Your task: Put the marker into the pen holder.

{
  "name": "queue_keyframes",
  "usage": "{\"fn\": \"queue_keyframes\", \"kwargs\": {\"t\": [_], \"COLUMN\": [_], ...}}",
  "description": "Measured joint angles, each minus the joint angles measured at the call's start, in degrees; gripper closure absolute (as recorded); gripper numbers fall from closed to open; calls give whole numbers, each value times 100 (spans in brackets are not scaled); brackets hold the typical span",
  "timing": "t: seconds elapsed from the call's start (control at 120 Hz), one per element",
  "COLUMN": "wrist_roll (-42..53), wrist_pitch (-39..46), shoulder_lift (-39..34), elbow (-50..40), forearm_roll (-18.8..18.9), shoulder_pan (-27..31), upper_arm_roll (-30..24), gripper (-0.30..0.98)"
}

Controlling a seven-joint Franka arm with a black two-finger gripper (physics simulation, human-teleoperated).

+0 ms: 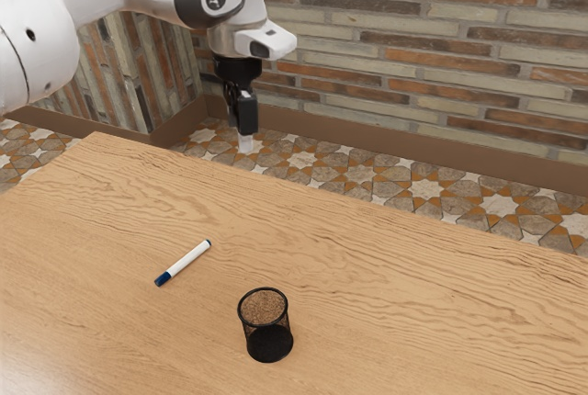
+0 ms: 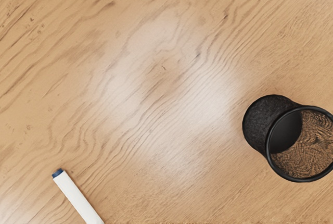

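Observation:
High above the table's far side, my gripper (image 1: 245,145) points down, well apart from both objects. The white marker (image 1: 186,261) with a blue cap lies flat on the wood, its capped end towards the exterior view's lower left. A black mesh pen holder (image 1: 266,326) stands upright to the marker's right in the exterior view, and nothing is visible inside it. From my hand's camera, part of the marker (image 2: 76,197) shows with a small blue end, and the pen holder (image 2: 270,125) stands apart from it.
The wooden table (image 1: 367,276) has its far edge below my hand in the exterior view. Past that edge are a patterned tile floor (image 1: 427,191) and a brick wall (image 1: 441,55).

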Motion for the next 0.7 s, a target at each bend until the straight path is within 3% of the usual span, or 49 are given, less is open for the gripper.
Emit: {"fn": "queue_keyframes", "kwargs": {"t": [0.067, 0.192, 0.35, 0.45, 0.55, 0.7], "wrist_roll": [198, 479, 757, 893, 1012, 1088], "wrist_pitch": [-26, -52, -58, -14, 302, 1177], "shoulder_lift": [184, 87, 133, 470, 844, 262], "elbow": [-7, -819, -1577, -1686, -1838, -2911], "forearm_roll": [18, 16, 39, 232, 183, 3], "shoulder_pan": [20, 180, 1084, 1259, 1299, 1338], "upper_arm_roll": [2, -56, -26, -33, -42, -39], "gripper": [0, 0, 0, 0, 0, 0]}}
